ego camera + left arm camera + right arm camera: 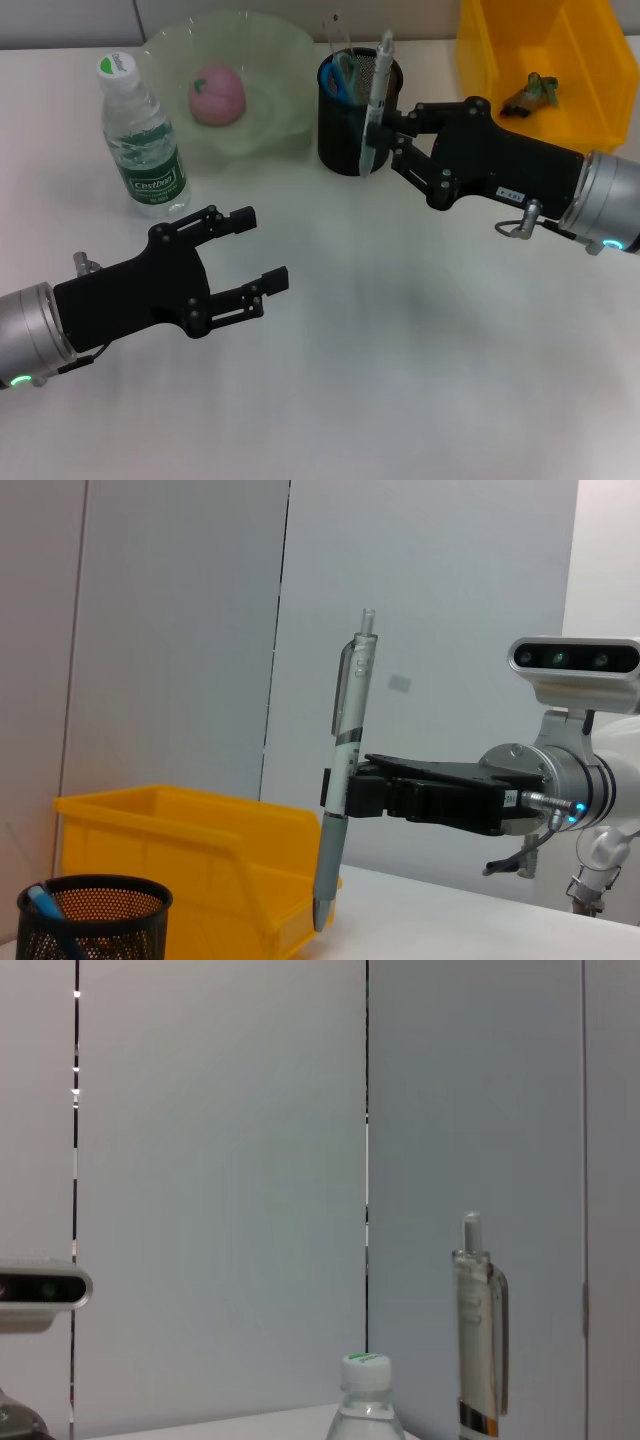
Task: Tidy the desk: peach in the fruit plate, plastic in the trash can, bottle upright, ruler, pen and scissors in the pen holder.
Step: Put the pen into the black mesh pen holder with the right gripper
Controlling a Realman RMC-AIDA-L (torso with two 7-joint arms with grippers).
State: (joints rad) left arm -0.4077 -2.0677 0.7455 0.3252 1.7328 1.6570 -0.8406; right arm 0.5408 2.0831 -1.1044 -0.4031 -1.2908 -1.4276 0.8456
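Right tool [388, 138] grips pen [376, 95] upright, seemingly beside pen holder [345, 135].

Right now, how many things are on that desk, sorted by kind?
Bottle: 1
Fruit plate and peach: 2
Pen holder: 1
Scissors: 1
Ruler: 1
Pen, held upright by the right pincer: 1
Yellow bin and plastic scrap: 2
Total: 9
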